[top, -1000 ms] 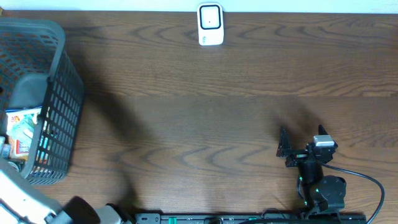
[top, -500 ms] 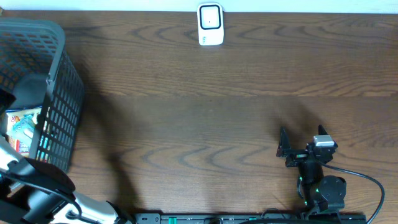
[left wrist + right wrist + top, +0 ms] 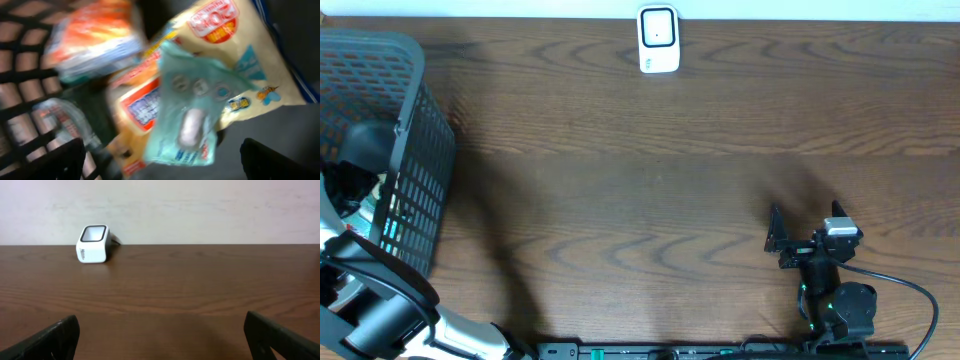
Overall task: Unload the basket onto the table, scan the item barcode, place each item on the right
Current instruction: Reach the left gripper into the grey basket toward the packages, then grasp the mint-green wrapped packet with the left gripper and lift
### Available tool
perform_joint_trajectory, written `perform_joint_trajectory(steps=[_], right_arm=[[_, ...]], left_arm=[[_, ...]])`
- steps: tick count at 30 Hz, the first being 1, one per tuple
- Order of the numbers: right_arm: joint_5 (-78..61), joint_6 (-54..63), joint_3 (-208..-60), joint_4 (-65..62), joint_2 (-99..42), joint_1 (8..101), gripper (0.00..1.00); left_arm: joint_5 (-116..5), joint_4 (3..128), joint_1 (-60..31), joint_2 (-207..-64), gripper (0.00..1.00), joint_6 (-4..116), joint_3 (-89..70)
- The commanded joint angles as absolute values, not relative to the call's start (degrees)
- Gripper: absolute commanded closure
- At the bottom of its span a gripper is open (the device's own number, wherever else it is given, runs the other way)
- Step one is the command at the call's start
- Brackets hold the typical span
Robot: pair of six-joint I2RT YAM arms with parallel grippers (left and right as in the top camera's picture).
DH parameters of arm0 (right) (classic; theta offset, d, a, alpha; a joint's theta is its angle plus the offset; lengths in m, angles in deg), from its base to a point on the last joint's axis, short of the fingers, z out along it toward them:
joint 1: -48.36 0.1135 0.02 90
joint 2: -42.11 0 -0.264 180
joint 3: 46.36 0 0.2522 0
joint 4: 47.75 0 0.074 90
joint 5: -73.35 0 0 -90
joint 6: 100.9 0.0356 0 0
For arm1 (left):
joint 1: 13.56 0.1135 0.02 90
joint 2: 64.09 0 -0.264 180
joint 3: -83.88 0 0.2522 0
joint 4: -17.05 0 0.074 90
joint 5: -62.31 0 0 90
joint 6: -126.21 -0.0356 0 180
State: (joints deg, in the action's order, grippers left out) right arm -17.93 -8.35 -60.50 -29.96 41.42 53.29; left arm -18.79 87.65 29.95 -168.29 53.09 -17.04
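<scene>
While the left gripper [image 3: 160, 150] hangs spread wide over blurred packets [image 3: 200, 95], seemingly inside the basket [image 3: 420, 170] at frame left, the right gripper [image 3: 806, 222] rests released, lower right.

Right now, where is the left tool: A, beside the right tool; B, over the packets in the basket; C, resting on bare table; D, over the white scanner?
B: the left wrist view shows the left tool above packets, with the basket wall alongside.

White scanner [image 3: 93, 244] stands on wooden table [image 3: 165, 290] near pale wall [image 3: 200, 210]; jaws wide apart.
</scene>
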Motion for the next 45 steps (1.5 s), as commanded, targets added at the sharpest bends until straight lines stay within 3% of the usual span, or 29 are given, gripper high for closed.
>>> perform_joint_trajectory(steps=[1,16,22,25,29,38,45], right_arm=[[-17.99,-7.76,-60.44,-29.72,41.80,52.79,0.01],[-17.99,-7.76,-60.44,-29.72,41.80,52.79,0.01],[-17.99,-7.76,-60.44,-29.72,41.80,52.79,0.01],[-17.99,-7.76,-60.44,-29.72,41.80,52.79,0.01],[-17.99,-7.76,-60.44,-29.72,41.80,52.79,0.01],[-17.99,-7.76,-60.44,-29.72,41.80,52.79,0.01],[-17.99,-7.76,-60.44,-29.72,41.80,52.79,0.01]], left_arm=[[-23.05,84.98,29.97,-168.68,0.02,50.88,-14.52],[-20.16,73.09,29.97,-168.73,0.02,50.86,-4.53],[-20.16,72.46,29.97,-168.73,0.38,50.88,-4.23],[-20.19,72.42,29.99,-168.73,0.65,50.88,-4.25],[-20.16,72.26,29.97,-168.51,0.92,50.90,-4.27],[-21.56,74.01,29.97,-160.14,0.93,53.94,-5.67],[-26.85,71.63,29.97,-141.12,0.93,65.64,-5.67]])
